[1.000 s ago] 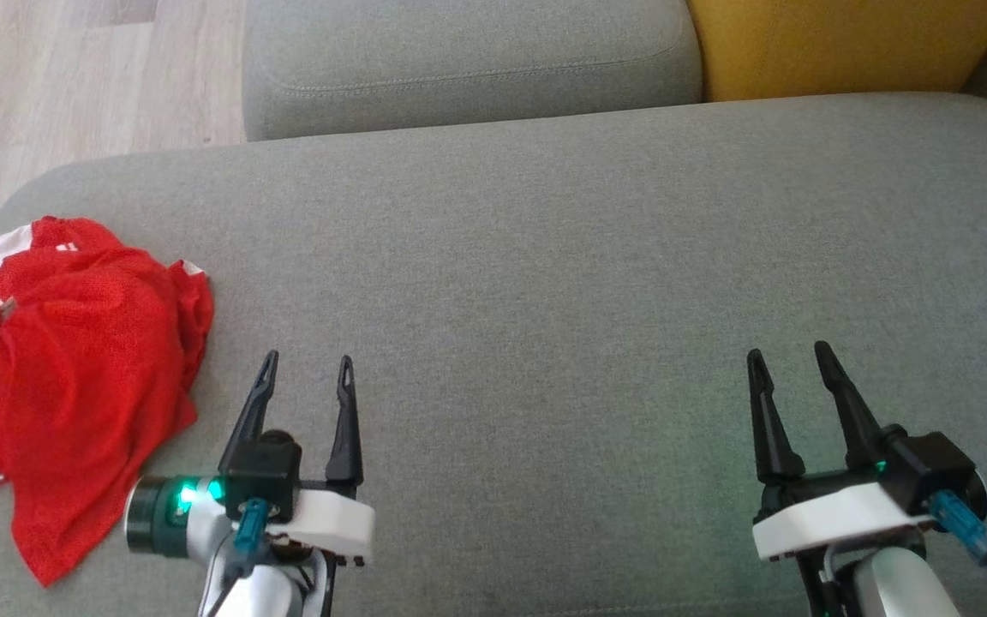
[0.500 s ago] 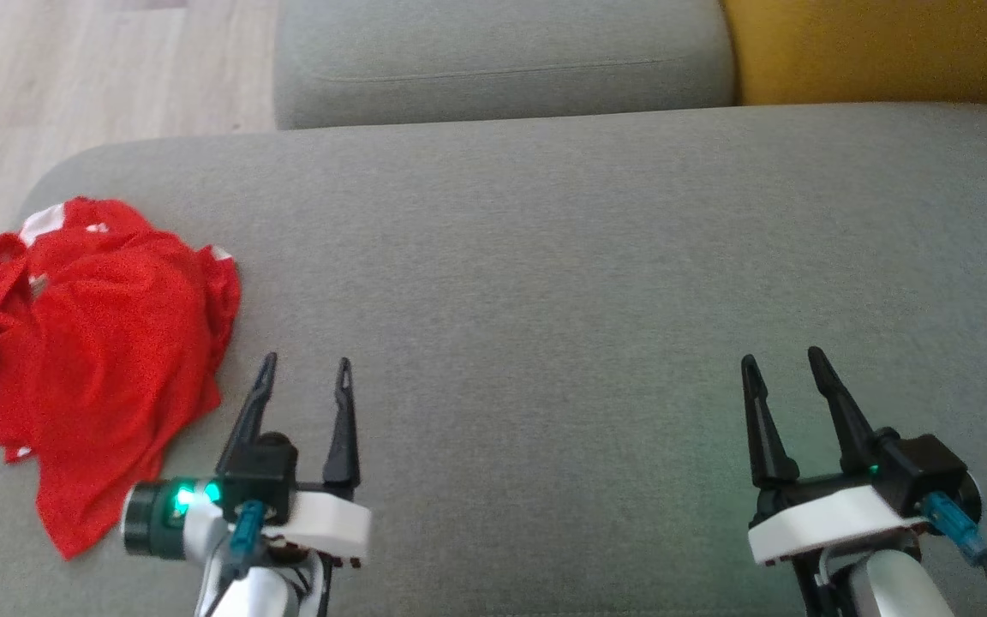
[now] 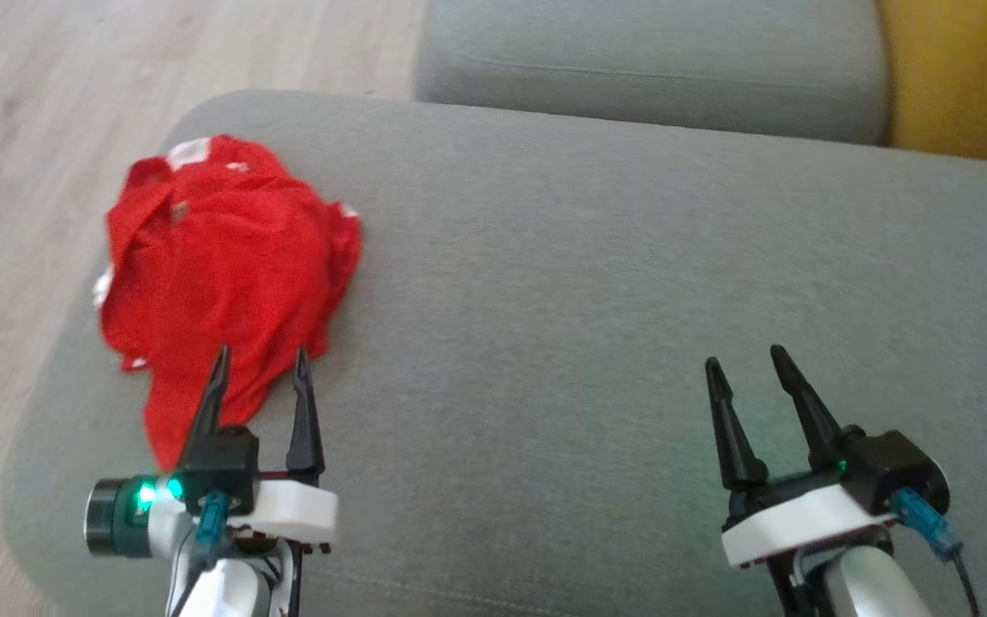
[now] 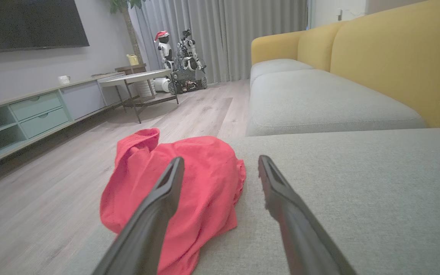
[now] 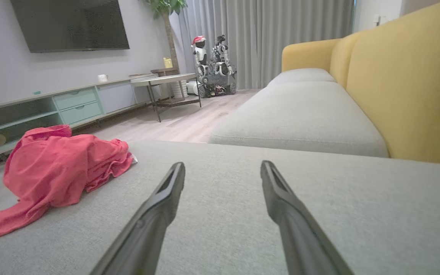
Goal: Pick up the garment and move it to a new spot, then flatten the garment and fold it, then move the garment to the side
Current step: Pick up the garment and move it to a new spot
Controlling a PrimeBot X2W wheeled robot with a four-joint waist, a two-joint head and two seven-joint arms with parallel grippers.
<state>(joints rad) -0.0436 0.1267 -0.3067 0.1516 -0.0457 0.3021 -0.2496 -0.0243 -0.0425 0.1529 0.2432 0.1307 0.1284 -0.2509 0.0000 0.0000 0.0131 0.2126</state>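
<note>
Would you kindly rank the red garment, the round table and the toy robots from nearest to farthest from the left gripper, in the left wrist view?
1. The red garment, on the cushion ahead of the left gripper.
2. The round table, on the floor, left.
3. The toy robots, behind it by the curtains.

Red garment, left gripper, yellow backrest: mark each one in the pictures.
red garment (image 3: 228,257): head view, middle of the crumpled heap.
left gripper (image 3: 260,351): head view, midway between its fingertips.
yellow backrest (image 5: 407,88): right wrist view, its broad front face.

Head view steeply down on grey cushion (image 3: 588,283), wrist views low along it, all sharing red garment (image 3: 228,257)
</note>
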